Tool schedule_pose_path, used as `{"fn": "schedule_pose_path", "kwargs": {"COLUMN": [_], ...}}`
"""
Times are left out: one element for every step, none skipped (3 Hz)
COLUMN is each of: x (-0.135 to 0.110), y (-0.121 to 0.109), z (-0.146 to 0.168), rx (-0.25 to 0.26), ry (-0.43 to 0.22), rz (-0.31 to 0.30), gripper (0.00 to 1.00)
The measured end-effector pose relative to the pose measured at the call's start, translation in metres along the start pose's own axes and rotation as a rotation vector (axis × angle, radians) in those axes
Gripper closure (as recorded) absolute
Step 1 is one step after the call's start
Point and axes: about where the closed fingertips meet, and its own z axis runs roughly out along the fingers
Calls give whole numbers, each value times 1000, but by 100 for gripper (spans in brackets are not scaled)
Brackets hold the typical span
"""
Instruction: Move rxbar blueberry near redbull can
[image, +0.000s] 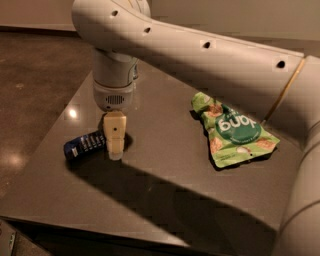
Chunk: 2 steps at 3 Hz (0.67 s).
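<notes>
The rxbar blueberry (84, 145), a small dark-blue wrapped bar with white lettering, lies flat on the left part of the dark table (165, 190). My gripper (115, 145) points straight down from the thick white wrist, and its tip is at the bar's right end, at or just above the table. The redbull can is almost wholly hidden behind the wrist. Only a thin bluish sliver (135, 70) shows at the wrist's right edge.
A green snack pouch (231, 131) lies flat on the right part of the table. My white arm (210, 60) spans the upper frame and runs down the right edge. The table's left and front edges drop to a brown floor (35, 75).
</notes>
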Motion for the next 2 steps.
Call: {"fn": "schedule_pose_path", "kwargs": {"x": [-5, -10], "y": [3, 4], "z": [5, 7], "rx": [-4, -3], "ry": [-3, -7], "rz": [-5, -7], "gripper": [0, 13]}}
